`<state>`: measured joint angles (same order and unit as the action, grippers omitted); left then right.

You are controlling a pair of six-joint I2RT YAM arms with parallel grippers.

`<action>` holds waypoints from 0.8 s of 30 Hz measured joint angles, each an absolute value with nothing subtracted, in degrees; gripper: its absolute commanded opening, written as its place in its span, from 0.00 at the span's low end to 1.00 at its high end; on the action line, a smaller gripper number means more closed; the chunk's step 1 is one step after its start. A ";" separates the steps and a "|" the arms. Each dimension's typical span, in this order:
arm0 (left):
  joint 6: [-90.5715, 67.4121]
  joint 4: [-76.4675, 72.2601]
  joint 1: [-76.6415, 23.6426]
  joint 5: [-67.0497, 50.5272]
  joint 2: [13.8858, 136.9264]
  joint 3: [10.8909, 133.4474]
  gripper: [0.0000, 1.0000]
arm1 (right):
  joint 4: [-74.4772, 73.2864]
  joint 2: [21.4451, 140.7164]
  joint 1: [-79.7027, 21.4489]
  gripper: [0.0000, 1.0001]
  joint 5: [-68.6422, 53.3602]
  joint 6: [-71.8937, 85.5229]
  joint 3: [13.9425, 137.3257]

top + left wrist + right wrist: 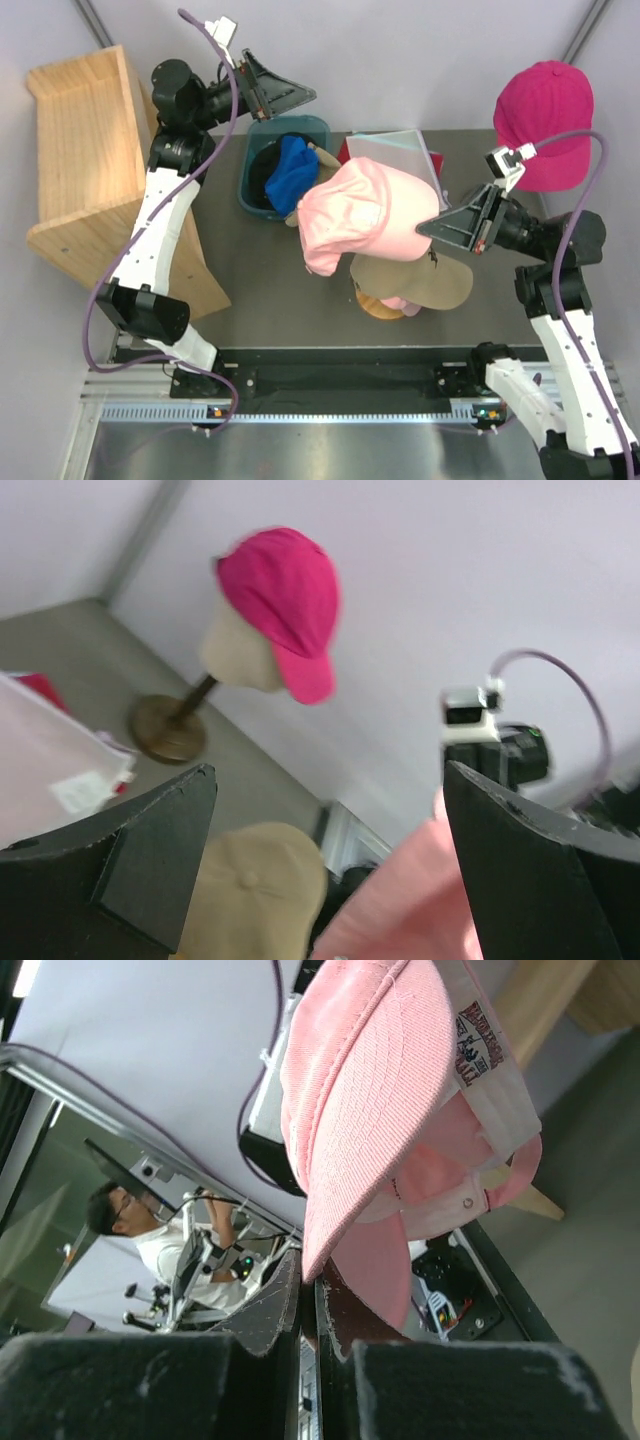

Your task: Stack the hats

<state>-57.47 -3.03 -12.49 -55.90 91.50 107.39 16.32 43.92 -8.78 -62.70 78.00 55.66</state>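
My right gripper [428,227] is shut on the edge of the light pink cap [360,210] and holds it in the air over the table's middle. In the right wrist view the pink cap [370,1090] hangs from my closed right gripper [312,1290]. Below it a tan cap [418,282] sits on the round wooden stand [385,306]. A magenta cap [545,115] sits on the mannequin head at the far right. A bright blue cap [290,165] and a black cap [262,172] lie in the teal bin [318,124]. My left gripper [290,95] is open and empty above the bin. The dark green cap is hidden.
A wooden shelf [85,150] stands at the left edge. A red folder under a grey sheet [400,150] lies behind the pink cap. The left wrist view shows the magenta cap [285,600], the cream head [235,650], its round base [165,730] and the tan cap [255,890].
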 measured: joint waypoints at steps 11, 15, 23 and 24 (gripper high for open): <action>-42.46 10.98 -13.50 -45.06 91.48 107.87 0.99 | -6.02 42.59 -6.09 0.00 -59.22 69.30 55.00; -37.71 15.22 -15.27 -42.39 91.77 108.71 0.99 | -6.94 44.34 -5.82 0.00 -56.75 67.83 53.58; -27.77 23.16 -23.59 -32.97 94.26 113.12 0.99 | -8.23 46.87 -3.27 0.00 -54.57 64.77 48.23; -26.98 23.66 -24.73 -31.99 94.52 113.16 0.99 | -8.27 46.94 -2.52 0.00 -54.52 64.27 47.46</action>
<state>-26.98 23.66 -24.73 -31.99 94.52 113.16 -8.27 46.94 -2.52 -54.52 64.27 47.46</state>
